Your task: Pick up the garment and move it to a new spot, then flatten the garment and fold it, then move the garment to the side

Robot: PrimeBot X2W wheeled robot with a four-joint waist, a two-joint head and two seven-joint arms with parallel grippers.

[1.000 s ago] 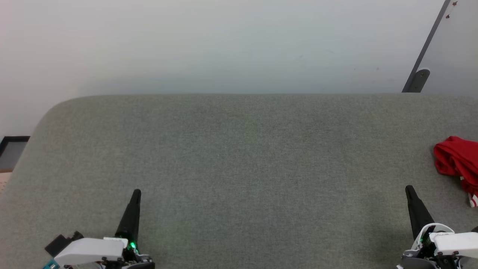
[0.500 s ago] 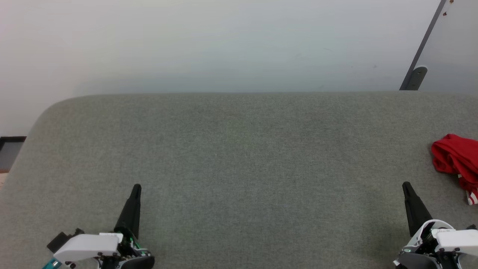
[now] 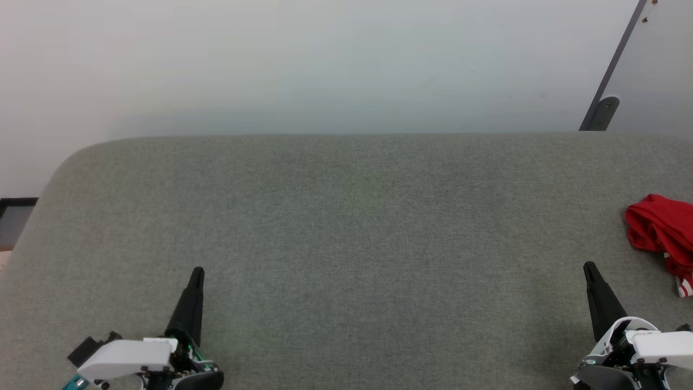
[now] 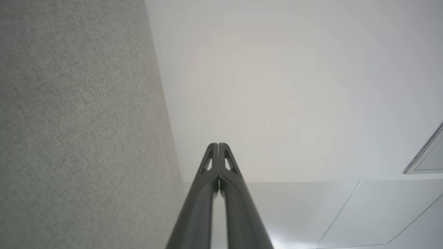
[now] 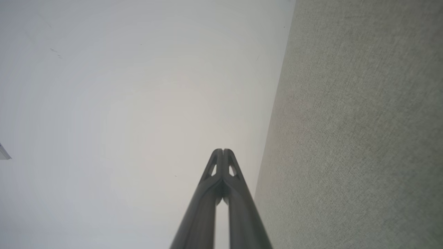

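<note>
Down at the near edge of the worktop [image 3: 346,216], my left claw [image 3: 197,272] sits toward the near left corner, fingers pressed together with nothing between them. My right claw [image 3: 588,266] mirrors it toward the near right corner, tips likewise pinched closed on empty air. Just beyond the right claw, out by the right edge, there's the garment [image 3: 656,226]: a crumpled red heap with a bit of striped trim [image 3: 684,287] peeking from its near side, part of it cut off by my head view. I reckon it's light, soft and floppy, so it'll sag and drag once lifted. I'd open the right claw and pinch a raised fold on the nearest bulge, not the thin trim. Past that, grey cloth runs to the far edge, then the pale wall [image 3: 325,54].
</note>
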